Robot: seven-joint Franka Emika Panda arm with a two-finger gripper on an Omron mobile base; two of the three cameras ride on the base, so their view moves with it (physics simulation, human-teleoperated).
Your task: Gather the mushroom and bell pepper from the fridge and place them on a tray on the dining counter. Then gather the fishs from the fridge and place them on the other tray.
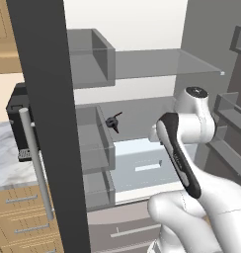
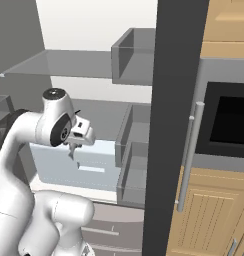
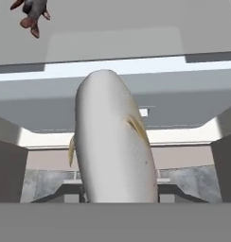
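Silvery fish (image 3: 112, 142) in the end effector's (image 2: 73, 148) grip, second fish (image 1: 113, 122) on fridge (image 1: 142, 64) shelf behind.

No readable text, no labels, no brand marks, no numbers, no signs anywhere, nothing legible was found on any surface

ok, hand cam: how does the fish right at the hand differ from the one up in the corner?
Colour: the near fish is pale silver with yellowish fins, while the far fish is darker grey with reddish-brown fins.
Place: the near fish hangs at the hand, clear of any surface, while the far fish lies on the fridge shelf.
Shared: both are grey-toned fish.
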